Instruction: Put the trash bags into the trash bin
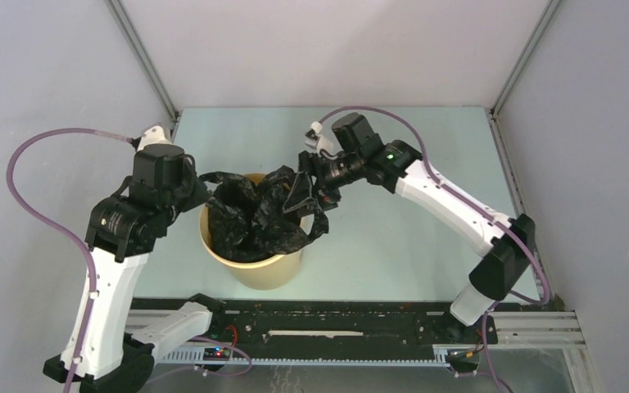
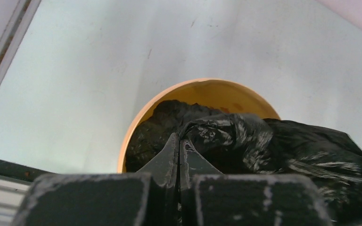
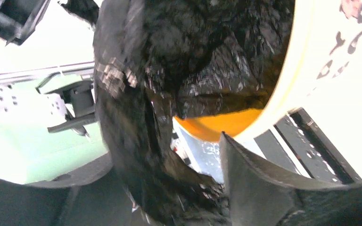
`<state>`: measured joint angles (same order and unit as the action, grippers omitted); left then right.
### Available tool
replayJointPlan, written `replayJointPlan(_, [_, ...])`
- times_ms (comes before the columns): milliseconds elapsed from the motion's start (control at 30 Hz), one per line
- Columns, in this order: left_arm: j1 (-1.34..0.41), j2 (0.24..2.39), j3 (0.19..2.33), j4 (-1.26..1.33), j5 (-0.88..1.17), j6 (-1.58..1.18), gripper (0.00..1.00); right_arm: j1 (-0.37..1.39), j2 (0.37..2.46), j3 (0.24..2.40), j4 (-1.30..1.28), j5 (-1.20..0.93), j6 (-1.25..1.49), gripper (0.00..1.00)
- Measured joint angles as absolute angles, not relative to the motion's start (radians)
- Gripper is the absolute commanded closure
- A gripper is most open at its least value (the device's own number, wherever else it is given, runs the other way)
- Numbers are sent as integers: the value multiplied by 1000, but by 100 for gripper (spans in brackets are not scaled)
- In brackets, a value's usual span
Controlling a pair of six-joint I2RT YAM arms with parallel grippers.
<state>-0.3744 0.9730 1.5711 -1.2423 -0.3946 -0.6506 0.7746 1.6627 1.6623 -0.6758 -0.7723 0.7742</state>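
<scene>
The black trash bag (image 1: 258, 217) lies crinkled and spread over the mouth of the tan trash bin (image 1: 262, 274), mostly inside it, with a flap hanging over the right rim. My left gripper (image 1: 202, 192) is at the bin's left rim; its jaws are shut (image 2: 179, 137) on a strand of the bag (image 2: 264, 141) above the bin (image 2: 217, 94). My right gripper (image 1: 307, 187) is at the bin's right rim. Its jaws stand apart (image 3: 184, 141), and the bag (image 3: 193, 56) drapes over the left finger, hiding it. The bin's orange inside (image 3: 217, 125) shows beyond.
A black rail (image 1: 336, 323) runs along the table's near edge, in front of the bin. Grey enclosure walls with metal frame posts (image 1: 143, 57) close in the back and both sides. The pale green tabletop (image 1: 409, 237) lies to the right of the bin.
</scene>
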Motion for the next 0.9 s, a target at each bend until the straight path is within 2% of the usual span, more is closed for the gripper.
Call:
replayJointPlan(233, [-332,934,1482,-1265,-396,-620,100,741,1521,1596,-719,-728,706,24])
replayJointPlan(400, [-326,929,1406,-1254,-397,-604,100,753,1520,1543,-698,-685,704,27])
replayJointPlan(467, [-326,929,1374,-1241,-395,-600,100,755,1546,1544,-685,-673,704,31])
replayJointPlan(567, [-325,929,1315,-1209,-381,-593,100,766,1592,1548,-675,-649,697,45])
replayJointPlan(700, [-324,908,1248,-1162,-352,-593,100,783,1678,1612,-712,-583,682,48])
replayJointPlan(900, [-324,849,1165,-1100,-284,-600,100,842,1747,1754,-863,-387,621,70])
